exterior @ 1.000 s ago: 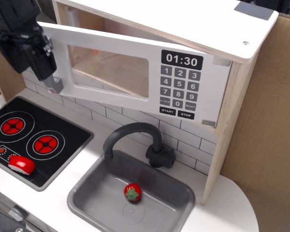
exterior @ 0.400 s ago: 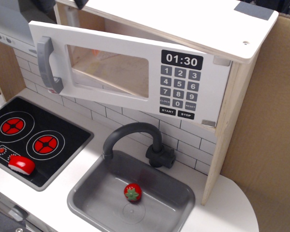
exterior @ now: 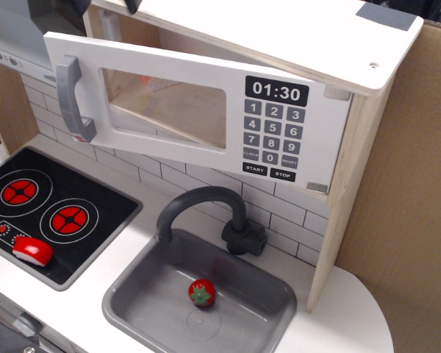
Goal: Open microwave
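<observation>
The microwave (exterior: 279, 44) is a wide wooden box above the sink. Its white door (exterior: 169, 110) with a clear window stands partly open: hinged at the right, its left edge is swung out from the box. The grey bar handle (exterior: 70, 99) at the door's left edge is free. The black keypad (exterior: 274, 129) reads 01:30. Of my gripper (exterior: 103, 4) only two dark tips show at the top edge, apart from each other, above the door and touching nothing.
A black stove panel (exterior: 51, 209) with red burners lies at lower left, with a red-and-white toy (exterior: 32, 251) on its front edge. A grey sink (exterior: 154, 301) with a black faucet (exterior: 206, 206) holds a toy tomato (exterior: 201, 293). Cardboard (exterior: 404, 184) walls off the right.
My gripper was down at the door's handle one second ago. It has let go and risen to the top edge of the view. The door has stayed partly open.
</observation>
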Robot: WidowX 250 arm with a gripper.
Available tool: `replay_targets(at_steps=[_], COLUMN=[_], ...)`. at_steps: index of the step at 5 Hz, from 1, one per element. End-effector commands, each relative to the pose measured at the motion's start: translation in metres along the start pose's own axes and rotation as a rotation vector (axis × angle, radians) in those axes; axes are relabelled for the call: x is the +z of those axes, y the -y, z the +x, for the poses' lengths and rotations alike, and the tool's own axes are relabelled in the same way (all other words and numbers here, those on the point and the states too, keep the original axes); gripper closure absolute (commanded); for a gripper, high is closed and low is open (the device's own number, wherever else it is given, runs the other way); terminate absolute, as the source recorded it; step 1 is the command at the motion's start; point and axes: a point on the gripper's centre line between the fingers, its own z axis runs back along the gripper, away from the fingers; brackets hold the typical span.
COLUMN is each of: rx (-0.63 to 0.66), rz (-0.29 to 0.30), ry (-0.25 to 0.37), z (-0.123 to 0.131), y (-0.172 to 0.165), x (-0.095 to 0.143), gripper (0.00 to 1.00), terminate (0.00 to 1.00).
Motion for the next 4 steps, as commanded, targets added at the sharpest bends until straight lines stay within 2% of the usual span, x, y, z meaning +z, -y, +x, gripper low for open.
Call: replay_targets(at_steps=[1, 2, 3, 4], rx=[-0.098, -0.088, -0.105, -0.131], rz=[0.001, 0.074, 0.110, 0.088], ry=[0.041, 0.043, -0.019, -0.125], z=[-0.016, -0.018, -0.032, -0.050], y=[-0.019, -0.019, -0.011, 0.008], x=[0.016, -0.001, -0.013, -0.011], gripper=[0.00, 0.00, 0.00, 0.00], terminate=[0.00, 0.00, 0.00, 0.00])
